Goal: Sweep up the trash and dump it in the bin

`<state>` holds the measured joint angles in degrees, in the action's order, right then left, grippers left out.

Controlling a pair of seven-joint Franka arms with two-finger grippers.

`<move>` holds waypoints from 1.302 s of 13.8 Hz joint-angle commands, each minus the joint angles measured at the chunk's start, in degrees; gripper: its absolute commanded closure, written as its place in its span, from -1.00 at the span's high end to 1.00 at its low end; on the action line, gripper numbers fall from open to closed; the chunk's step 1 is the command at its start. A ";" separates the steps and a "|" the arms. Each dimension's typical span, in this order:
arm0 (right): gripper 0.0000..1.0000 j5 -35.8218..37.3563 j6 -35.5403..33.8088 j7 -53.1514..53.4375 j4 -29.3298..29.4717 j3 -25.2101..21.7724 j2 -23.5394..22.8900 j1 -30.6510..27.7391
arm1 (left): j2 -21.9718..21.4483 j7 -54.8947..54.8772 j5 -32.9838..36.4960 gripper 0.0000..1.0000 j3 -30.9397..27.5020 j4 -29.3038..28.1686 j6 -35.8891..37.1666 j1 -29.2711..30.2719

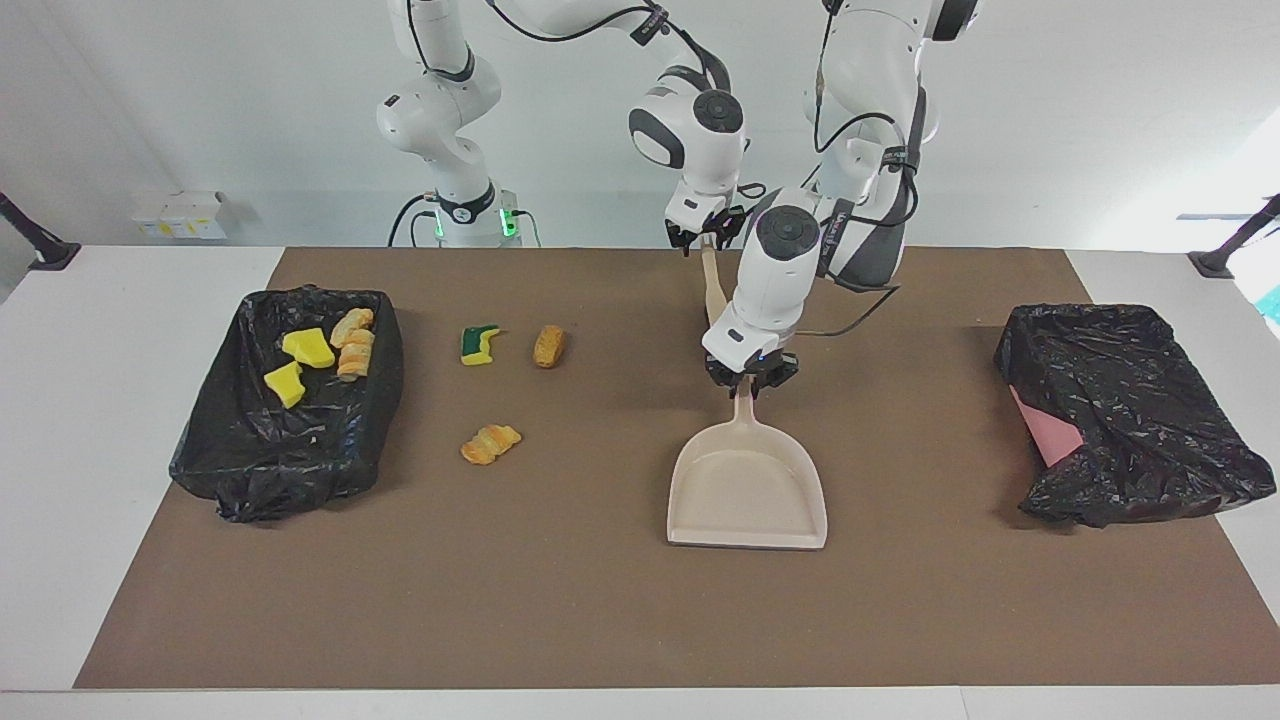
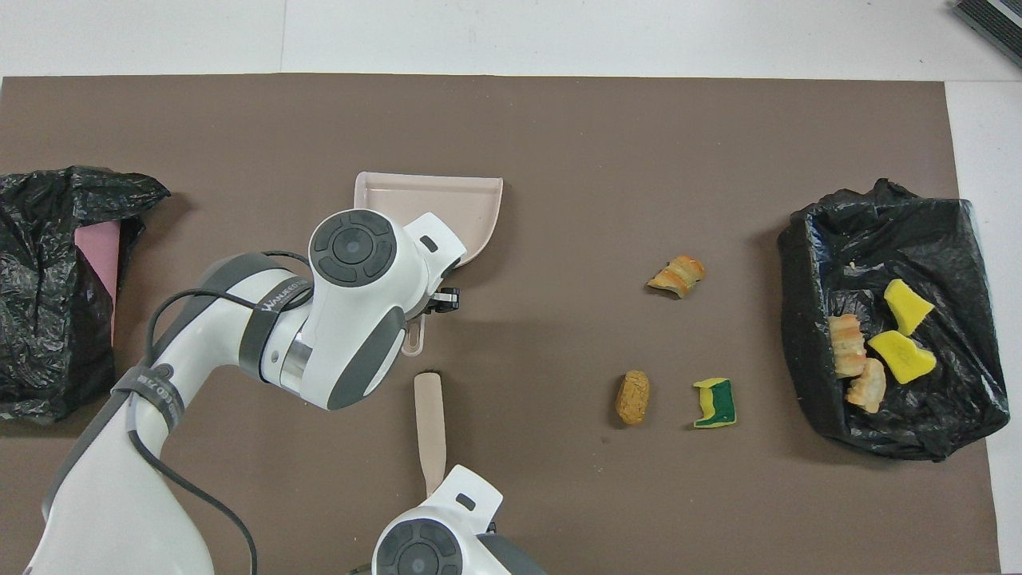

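Observation:
Three scraps of trash lie on the brown mat: a green-backed yellow sponge piece [image 1: 479, 343] [image 2: 715, 402], a brown bread-like lump [image 1: 549, 346] [image 2: 633, 397] and a croissant piece [image 1: 490, 443] [image 2: 677, 275]. The black-bag-lined bin [image 1: 230, 470] [image 2: 806, 263] at the right arm's end of the table holds yellow sponge pieces and croissant lumps. A beige dustpan [image 1: 748, 490] [image 2: 447, 208] rests on the mat mid-table. My left gripper [image 1: 748, 383] is shut on its handle. A beige sweeper stick [image 1: 713, 295] [image 2: 429, 423] lies between the dustpan and the robots. My right gripper [image 1: 706, 243] is at that stick's robot-side end.
A second crumpled black bag [image 1: 1130, 400] [image 2: 40, 319] with a pink thing showing in it lies at the left arm's end of the table. The brown mat [image 1: 600, 620] covers most of the white table.

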<state>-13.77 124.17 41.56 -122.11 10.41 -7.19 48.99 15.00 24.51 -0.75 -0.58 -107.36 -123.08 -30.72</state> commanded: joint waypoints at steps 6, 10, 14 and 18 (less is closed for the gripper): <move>0.08 -1.96 5.20 2.47 -2.25 -0.04 0.51 1.19 | -7.34 -14.63 1.01 -1.00 -0.38 2.15 7.66 8.21; -0.72 -1.96 5.91 2.99 -1.38 -0.04 -1.16 1.81 | -10.42 -30.45 1.01 -1.00 -0.38 2.15 14.78 13.05; -1.00 -0.91 5.65 6.15 -0.24 -0.56 -0.90 0.94 | -11.30 -43.29 1.10 -1.00 -0.38 1.10 17.69 17.18; -1.00 2.50 2.41 7.48 -0.93 -0.74 1.99 -2.05 | -12.80 -55.50 1.10 -1.00 -0.47 -1.53 18.05 21.49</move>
<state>-13.89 128.62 46.75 -122.30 9.43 -7.81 48.55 4.97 -25.93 -0.62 -1.57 -106.06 -105.29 -11.38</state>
